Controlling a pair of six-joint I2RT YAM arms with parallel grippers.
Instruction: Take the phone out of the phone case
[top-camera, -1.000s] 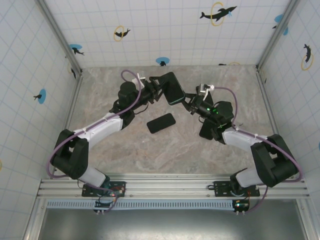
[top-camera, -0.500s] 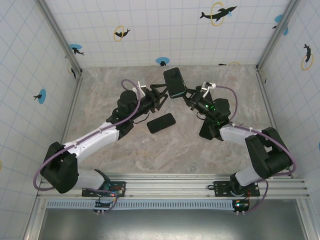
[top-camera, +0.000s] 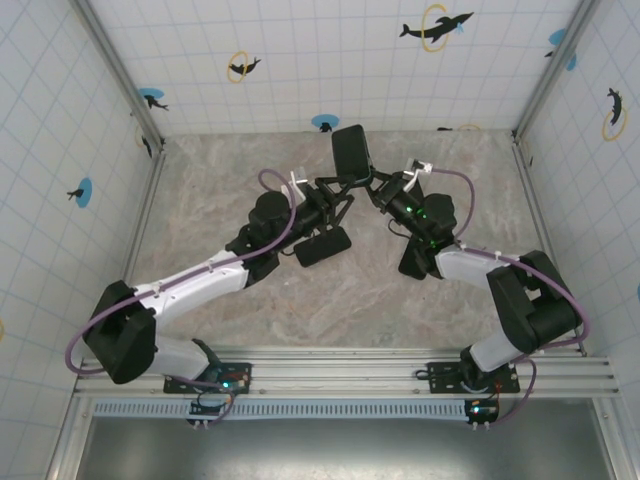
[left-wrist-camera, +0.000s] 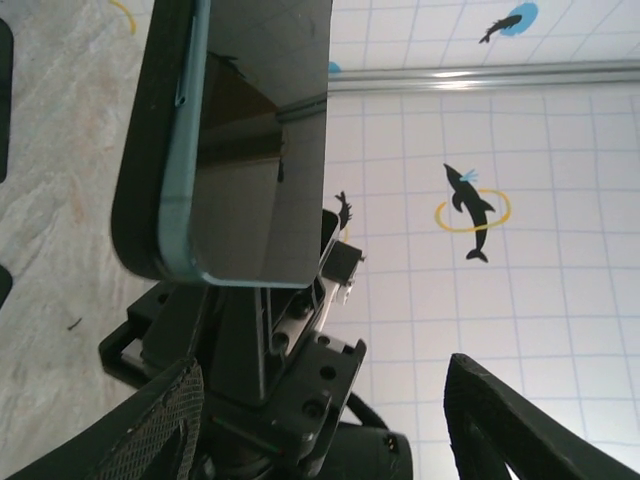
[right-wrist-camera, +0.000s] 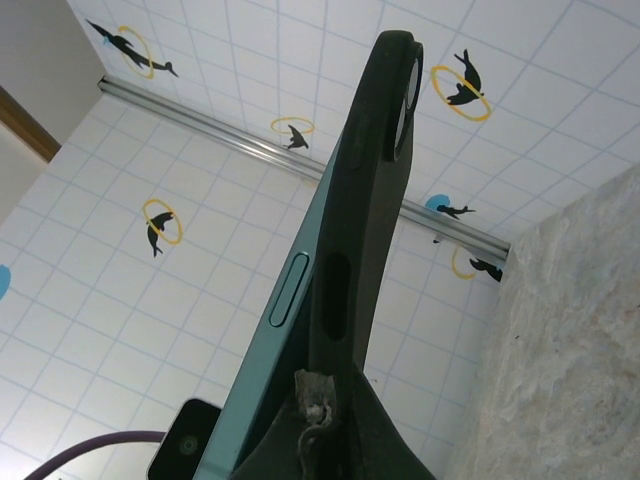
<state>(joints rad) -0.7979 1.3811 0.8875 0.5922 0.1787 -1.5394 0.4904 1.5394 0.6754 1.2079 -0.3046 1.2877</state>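
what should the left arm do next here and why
Probably ease the left gripper forward so its open fingers straddle the phone. The right gripper is shut on the phone case, holding it off the table; the phone's teal edge shows beside the case, and the left fingers grip nothing.

One phone (left-wrist-camera: 265, 150), one phone case (left-wrist-camera: 148, 150), two dark slabs (top-camera: 322, 246)

The top camera looks steeply down from above and behind the arm bases (top-camera: 205, 378) at 6 o'clock, across the whole counter (top-camera: 200, 200) to the tiled wall (top-camera: 300, 60) at 12. Both wrist cameras sit very near the cased phone (top-camera: 350, 152), tilted upward: the left faces its glass, the right its side edge. All three share phone and wall.
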